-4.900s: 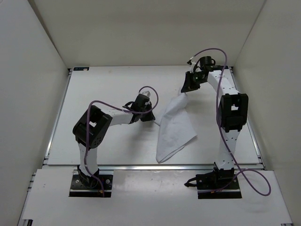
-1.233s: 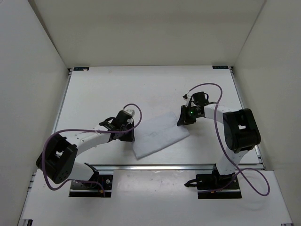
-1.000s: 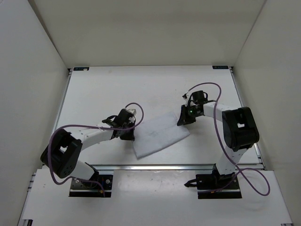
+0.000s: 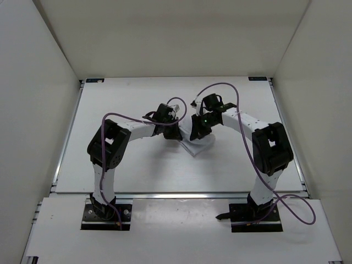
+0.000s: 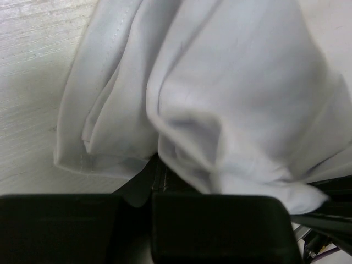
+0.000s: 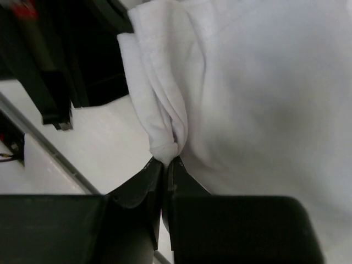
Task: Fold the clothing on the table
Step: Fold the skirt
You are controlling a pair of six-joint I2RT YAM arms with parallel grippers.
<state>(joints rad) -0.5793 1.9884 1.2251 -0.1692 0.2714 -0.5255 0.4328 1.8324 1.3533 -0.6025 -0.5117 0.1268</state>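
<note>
White clothing (image 4: 199, 144) bunched between left gripper (image 5: 155, 168) and right gripper (image 6: 166, 162), both pinched shut on its folds, over mid-table (image 4: 121, 99).

clothing (image 5: 236, 99): thin soft cloth | table (image 4: 126, 170): matte, faintly grained | rails (image 4: 181, 194): metal

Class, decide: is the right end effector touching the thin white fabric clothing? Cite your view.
Touching. The right wrist view shows the right end effector pinching a bunched edge of the thin white fabric clothing, jaws shut on it.

White links (image 4: 137, 130) meet black joint housings (image 4: 113, 144). A purple cable (image 4: 220, 84) loops behind the right claw (image 4: 196, 133), whose fingers (image 6: 137, 192) are matte black.
</note>
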